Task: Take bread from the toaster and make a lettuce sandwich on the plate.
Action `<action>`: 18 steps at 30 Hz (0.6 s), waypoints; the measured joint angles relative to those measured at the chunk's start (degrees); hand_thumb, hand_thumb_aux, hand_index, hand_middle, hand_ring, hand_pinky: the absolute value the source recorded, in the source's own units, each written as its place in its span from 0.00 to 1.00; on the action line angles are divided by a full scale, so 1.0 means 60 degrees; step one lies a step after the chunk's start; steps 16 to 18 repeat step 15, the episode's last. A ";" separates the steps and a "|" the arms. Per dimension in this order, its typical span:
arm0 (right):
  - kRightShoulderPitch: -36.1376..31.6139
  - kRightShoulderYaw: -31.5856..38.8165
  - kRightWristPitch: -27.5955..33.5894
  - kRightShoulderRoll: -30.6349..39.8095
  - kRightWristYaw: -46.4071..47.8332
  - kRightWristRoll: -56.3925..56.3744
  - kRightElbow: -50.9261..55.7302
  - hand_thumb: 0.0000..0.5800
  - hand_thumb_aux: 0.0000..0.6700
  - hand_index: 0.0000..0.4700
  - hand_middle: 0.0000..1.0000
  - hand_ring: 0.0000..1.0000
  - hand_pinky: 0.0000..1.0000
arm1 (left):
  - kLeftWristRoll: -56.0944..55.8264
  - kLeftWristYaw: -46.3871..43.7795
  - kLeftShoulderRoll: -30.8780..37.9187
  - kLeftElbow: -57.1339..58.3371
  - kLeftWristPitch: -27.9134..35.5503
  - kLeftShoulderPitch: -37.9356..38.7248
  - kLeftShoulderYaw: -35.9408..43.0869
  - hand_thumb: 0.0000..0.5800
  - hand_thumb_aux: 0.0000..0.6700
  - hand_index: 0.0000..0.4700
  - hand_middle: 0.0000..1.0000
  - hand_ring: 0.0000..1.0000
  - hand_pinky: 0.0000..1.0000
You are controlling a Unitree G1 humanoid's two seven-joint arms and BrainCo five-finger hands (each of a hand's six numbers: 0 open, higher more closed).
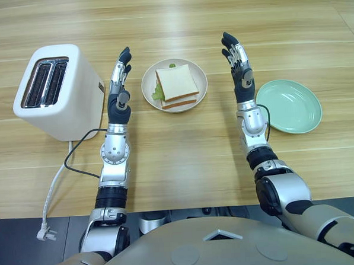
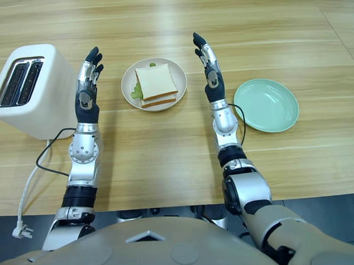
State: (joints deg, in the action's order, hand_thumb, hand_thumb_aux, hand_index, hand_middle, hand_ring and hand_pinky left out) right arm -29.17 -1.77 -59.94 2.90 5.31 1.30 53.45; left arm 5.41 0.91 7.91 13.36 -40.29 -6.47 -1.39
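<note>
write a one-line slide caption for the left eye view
Lettuce sandwich sits on the beige plate, left hand and right hand open beside it, toaster left, green plate right.

Wood-grain table, smooth white plastic toaster, glossy green plate

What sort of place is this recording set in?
Probably a staged kitchen tabletop, not a working one: wooden table, white toaster with its plug lying loose, sandwich on a plate.
</note>
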 measured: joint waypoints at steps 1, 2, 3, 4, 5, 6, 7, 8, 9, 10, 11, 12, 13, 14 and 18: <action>-0.0011 0.0002 -0.0047 -0.0011 -0.0065 0.0073 0.0005 0.00 0.00 0.00 0.00 0.00 0.00 | -0.0001 0.0033 0.0000 0.0000 -0.0094 0.0000 -0.0013 0.00 0.00 0.00 0.00 0.00 0.00; -0.0042 0.0003 -0.0085 -0.0038 -0.0149 0.0136 0.0025 0.00 0.00 0.00 0.00 0.00 0.00 | -0.0026 0.0050 -0.0012 0.0002 -0.0186 0.0005 -0.0018 0.00 0.00 0.00 0.00 0.00 0.00; -0.0068 0.0005 -0.0109 -0.0054 -0.0214 0.0173 0.0035 0.00 0.00 0.00 0.00 0.00 0.00 | -0.0033 0.0070 -0.0025 0.0004 -0.0253 0.0011 -0.0018 0.00 0.00 0.00 0.00 0.00 0.00; -0.0080 0.0008 -0.0159 -0.0060 -0.0266 0.0214 0.0039 0.00 0.00 0.00 0.00 0.00 0.00 | -0.0031 0.0118 -0.0039 0.0004 -0.0333 0.0019 -0.0023 0.00 0.00 0.00 0.00 0.00 0.00; -0.0080 0.0008 -0.0240 -0.0060 -0.0307 0.0247 0.0043 0.00 0.00 0.00 0.00 0.00 0.00 | -0.0029 0.0155 -0.0046 0.0005 -0.0400 0.0025 -0.0041 0.00 0.00 0.00 0.00 0.00 0.00; -0.0080 0.0012 -0.0270 -0.0061 -0.0340 0.0267 0.0045 0.00 0.00 0.00 0.00 0.00 0.00 | -0.0021 0.0188 -0.0055 0.0004 -0.0472 0.0028 -0.0088 0.00 0.00 0.00 0.00 0.00 0.00; -0.0080 0.0016 -0.0284 -0.0060 -0.0369 0.0271 0.0051 0.00 0.00 0.00 0.00 0.00 0.00 | -0.0013 0.0247 -0.0064 0.0002 -0.0542 0.0034 -0.0133 0.00 0.00 0.00 0.00 0.00 0.00; -0.0080 0.0021 -0.0291 -0.0061 -0.0386 0.0271 0.0056 0.00 0.00 0.00 0.00 0.00 0.00 | -0.0004 0.0303 -0.0081 0.0002 -0.0604 0.0040 -0.0187 0.00 0.00 0.00 0.00 0.00 0.00; -0.0080 0.0031 -0.0293 -0.0063 -0.0389 0.0270 0.0065 0.00 0.00 0.00 0.00 0.00 0.00 | 0.0004 0.0368 -0.0098 0.0001 -0.0705 0.0055 -0.0244 0.00 0.00 0.00 0.00 0.00 0.00; -0.0080 0.0035 -0.0294 -0.0069 -0.0388 0.0270 0.0066 0.00 0.00 0.00 0.00 0.00 0.00 | 0.0019 0.0386 -0.0106 -0.0004 -0.0752 0.0070 -0.0275 0.00 0.00 0.00 0.00 0.00 0.00; -0.0080 0.0037 -0.0297 -0.0082 -0.0386 0.0262 0.0068 0.00 0.00 0.00 0.00 0.00 0.00 | 0.0071 0.0423 -0.0110 -0.0005 -0.0836 0.0097 -0.0315 0.00 0.00 0.00 0.00 0.00 0.00; -0.0081 0.0036 -0.0300 -0.0091 -0.0386 0.0257 0.0068 0.00 0.00 0.00 0.00 0.00 0.00 | 0.0099 0.0466 -0.0118 -0.0007 -0.0903 0.0118 -0.0341 0.00 0.00 0.00 0.00 0.00 0.00; -0.0082 0.0033 -0.0301 -0.0108 -0.0387 0.0246 0.0068 0.00 0.00 0.00 0.00 0.00 0.00 | 0.0108 0.0501 -0.0129 -0.0012 -0.0946 0.0133 -0.0371 0.00 0.00 0.00 0.00 0.00 0.00; -0.0083 0.0029 -0.0304 -0.0125 -0.0389 0.0224 0.0068 0.00 0.00 0.00 0.00 0.00 0.00 | 0.0107 0.0515 -0.0141 -0.0019 -0.0986 0.0146 -0.0385 0.00 0.00 0.00 0.00 0.00 0.00; -0.0083 0.0023 -0.0309 -0.0133 -0.0397 0.0203 0.0068 0.00 0.00 0.00 0.00 0.00 0.00 | 0.0107 0.0522 -0.0163 -0.0041 -0.1049 0.0160 -0.0392 0.00 0.00 0.00 0.00 0.00 0.00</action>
